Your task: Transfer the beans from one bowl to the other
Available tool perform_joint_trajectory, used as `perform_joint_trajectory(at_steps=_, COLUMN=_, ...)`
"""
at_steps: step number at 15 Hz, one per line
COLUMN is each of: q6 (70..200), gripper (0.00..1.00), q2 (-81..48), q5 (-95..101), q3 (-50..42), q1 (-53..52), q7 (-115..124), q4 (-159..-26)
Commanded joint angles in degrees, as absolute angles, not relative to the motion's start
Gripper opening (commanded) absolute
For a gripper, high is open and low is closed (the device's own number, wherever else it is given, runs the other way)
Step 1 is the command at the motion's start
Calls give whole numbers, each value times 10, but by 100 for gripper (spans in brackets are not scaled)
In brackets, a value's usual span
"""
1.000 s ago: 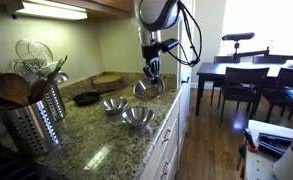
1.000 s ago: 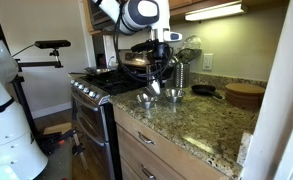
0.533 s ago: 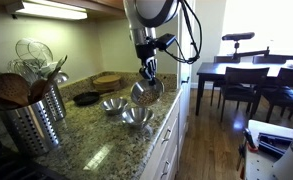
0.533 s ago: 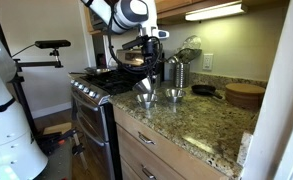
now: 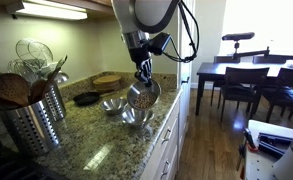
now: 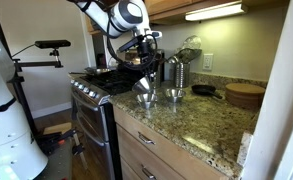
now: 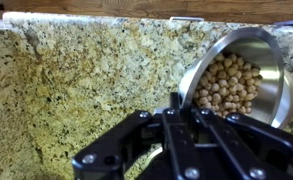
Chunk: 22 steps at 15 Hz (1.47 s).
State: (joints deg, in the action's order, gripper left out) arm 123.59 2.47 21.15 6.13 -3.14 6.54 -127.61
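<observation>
My gripper (image 5: 142,80) is shut on the rim of a steel bowl of beans (image 5: 142,95) and holds it tilted above the counter. In the wrist view the gripper (image 7: 179,108) pinches that bowl's rim, and pale round beans (image 7: 226,82) fill the bowl (image 7: 276,70). Two more steel bowls stand on the granite counter: one right below the held bowl (image 5: 136,116) and one behind it (image 5: 112,104). In an exterior view the held bowl (image 6: 144,88) hangs over a bowl (image 6: 145,100), with another bowl (image 6: 173,95) beside it.
A steel utensil holder (image 5: 34,112) with spoons stands at the near left. A black dish (image 5: 86,98) and a wooden board (image 5: 107,80) sit at the back. A stove (image 6: 91,85) adjoins the counter. The counter edge (image 5: 166,120) drops to the floor beside a dining table (image 5: 246,75).
The gripper has carried the tilted bowl of beans toward the bowl nearer the counter edge, and it now hangs right above that bowl.
</observation>
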Motion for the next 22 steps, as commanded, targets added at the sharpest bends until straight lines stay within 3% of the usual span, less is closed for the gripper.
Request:
perform_joint_trajectory(at_steps=1, q6=1209, gripper=8, q2=19, q5=273, q3=71, q1=-44, q7=126, q4=-1265)
perform_joint_trajectory(at_steps=22, q6=1116, gripper=8, q2=-90, q5=474, q3=82, q1=-108, q7=278, q4=-1180)
